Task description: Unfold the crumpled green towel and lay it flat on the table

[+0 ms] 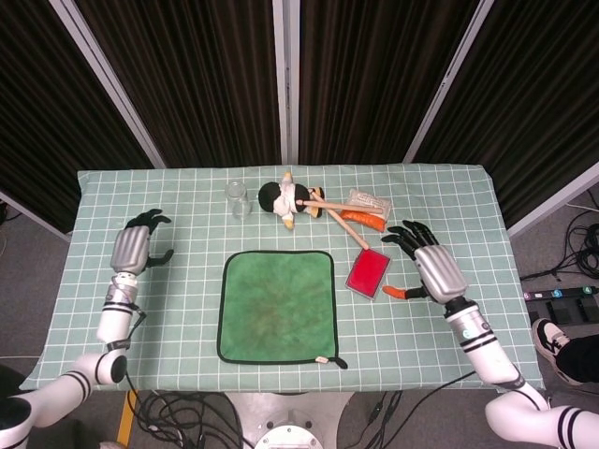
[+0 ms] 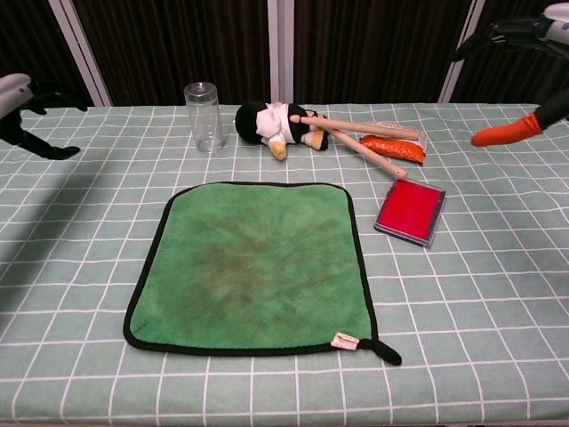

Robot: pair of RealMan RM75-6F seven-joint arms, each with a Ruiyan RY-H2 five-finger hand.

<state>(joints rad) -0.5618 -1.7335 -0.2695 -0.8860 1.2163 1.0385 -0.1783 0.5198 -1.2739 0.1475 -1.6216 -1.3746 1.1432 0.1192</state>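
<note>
the left hand [image 1: 132, 249] hangs over the left part of the checked tablecloth [image 1: 449, 201], fingers spread and holding nothing, well apart from the towel; in the chest view only its dark fingertips show at the left edge; next comes the clear glass [image 2: 204, 116], upright near the back of the table; the green towel [image 2: 252, 266] lies spread flat in the middle of the table, its black border showing all round, a small white tag and a black loop at its near right corner; behind it the plush doll [image 2: 273, 123] lies on its side, with wooden sticks [image 2: 361, 148] running from it toward the right and an orange carrot-like piece [image 2: 392, 146] beside them; the red flat case [image 2: 410, 210] lies just right of the towel, apart from its edge; the right hand [image 1: 429, 268] is to the right of the case, fingers splayed and gripping nothing, its orange thumb tip pointing toward the case
</note>
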